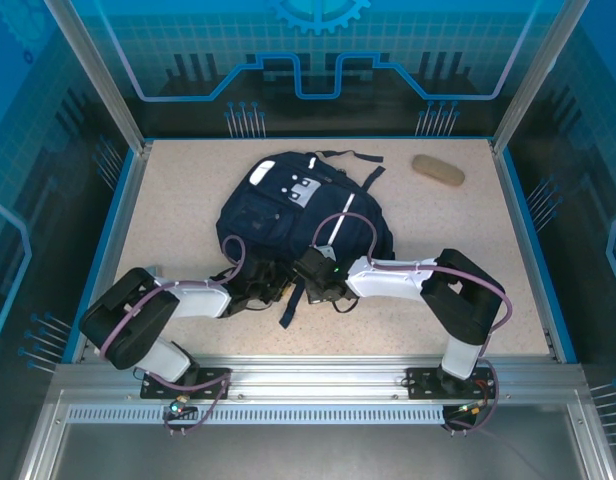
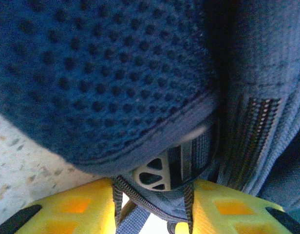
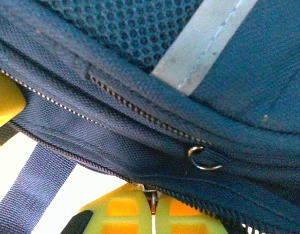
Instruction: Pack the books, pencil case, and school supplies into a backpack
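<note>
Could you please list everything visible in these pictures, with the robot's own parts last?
backpack: one, navy blue with a white stripe and white patches, middle of the table.
pencil case: one, tan-brown, far right of the table, apart from the backpack.
zipper pull: one, silver metal, on the backpack's near edge.
strap: one, navy webbing, at the backpack's near edge.
table: one, speckled beige, blue-edged.
left gripper: one, yellow fingers, either side of the strap.
right gripper: one, yellow fingers, shut on the zipper pull.
</note>
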Motion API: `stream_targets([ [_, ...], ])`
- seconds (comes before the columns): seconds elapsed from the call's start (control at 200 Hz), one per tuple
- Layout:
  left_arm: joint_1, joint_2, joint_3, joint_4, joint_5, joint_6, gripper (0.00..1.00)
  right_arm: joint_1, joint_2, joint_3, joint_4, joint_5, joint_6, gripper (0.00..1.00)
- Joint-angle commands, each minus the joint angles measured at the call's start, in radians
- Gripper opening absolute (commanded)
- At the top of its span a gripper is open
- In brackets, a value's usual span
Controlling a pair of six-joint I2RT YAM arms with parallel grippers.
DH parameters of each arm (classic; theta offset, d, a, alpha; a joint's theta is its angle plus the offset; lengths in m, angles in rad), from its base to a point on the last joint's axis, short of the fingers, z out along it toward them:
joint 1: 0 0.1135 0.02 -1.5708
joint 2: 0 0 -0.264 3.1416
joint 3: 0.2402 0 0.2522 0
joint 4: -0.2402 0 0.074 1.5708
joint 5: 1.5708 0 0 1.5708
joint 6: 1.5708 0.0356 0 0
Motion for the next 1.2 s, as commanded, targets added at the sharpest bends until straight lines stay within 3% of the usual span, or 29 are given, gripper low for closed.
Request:
stream_targets([
  [0.0, -0.004, 0.030, 0.017, -0.012, -0.083, -0.010, 0.34, -0.005, -0.056, 0.007, -0.034, 0.080, -0.012, 0.00],
  [0.325, 0.028, 0.008, 0.027, -0.077, -0.120, 0.041, 0.00, -0.042, -0.204, -0.077, -0.169, 0.205, -0.013, 0.00],
  [0.595, 0.110, -0.069, 0.009, -0.168, -0.117, 0.123, 0.00, -0.223, -0.287, -0.150, -0.221, 0.283, -0.114, 0.00],
  [0.77, 0.165, -0.120, 0.045, -0.260, -0.081, 0.225, 0.00, -0.323, -0.316, -0.154, -0.174, 0.163, -0.241, 0.00],
  [0.915, 0.220, -0.133, 0.089, -0.338, -0.069, 0.303, 0.00, -0.300, -0.328, -0.143, -0.089, -0.116, -0.351, 0.00],
  [1.0, 0.261, -0.140, 0.120, -0.405, -0.066, 0.348, 0.17, -0.259, -0.323, -0.142, -0.016, -0.283, -0.390, 0.00],
  [1.196, 0.337, -0.242, 0.143, -0.539, -0.060, 0.424, 0.56, -0.150, -0.229, -0.056, 0.078, -0.422, -0.391, 0.00],
])
